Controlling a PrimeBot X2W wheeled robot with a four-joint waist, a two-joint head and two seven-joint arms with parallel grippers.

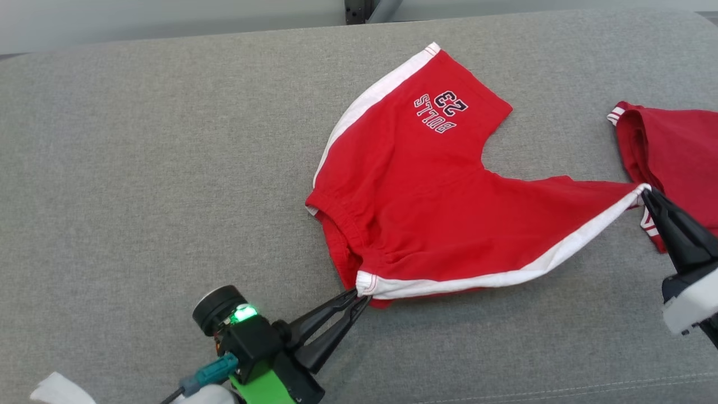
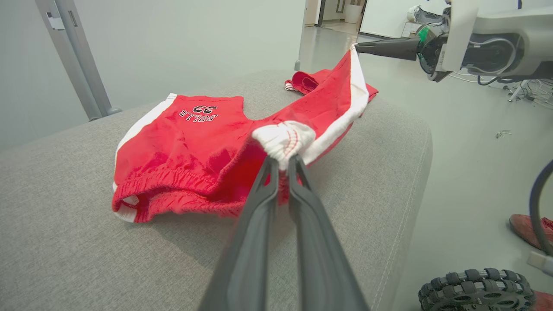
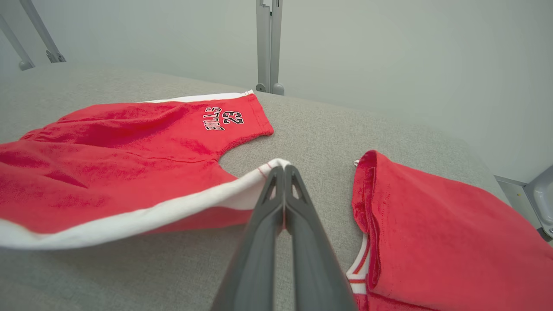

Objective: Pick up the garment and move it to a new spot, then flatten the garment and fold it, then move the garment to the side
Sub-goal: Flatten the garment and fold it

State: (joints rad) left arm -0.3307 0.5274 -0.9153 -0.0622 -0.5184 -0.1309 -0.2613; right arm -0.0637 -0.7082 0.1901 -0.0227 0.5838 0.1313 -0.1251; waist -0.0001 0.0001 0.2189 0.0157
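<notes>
The red shorts (image 1: pixel 426 196) lie on the grey cushion (image 1: pixel 140 168), in its middle part, and they are held between two grippers. The left gripper (image 1: pixel 359 296) is at the near side of the cushion; its two dark fingers are clenched on the bunched white corner of the waistband, and the cloth is pinched between their tips. The right gripper (image 1: pixel 645 193) is toward the right end of the cushion; its fingers are pressed fully together on the white-edged corner of one leg hem, which it holds a little above the cushion. Between the two grips the white side stripe (image 1: pixel 493 275) hangs in a slack curve, raised off the cushion in the left wrist view. The other leg, with the print (image 1: pixel 442 110) "BULLS 23", lies flat on the cushion toward its far side. A second red garment (image 1: pixel 679 146) with a striped trim rests on the right end of the cushion, just beside the right gripper's fingers; whether it touches the shorts I cannot tell.
</notes>
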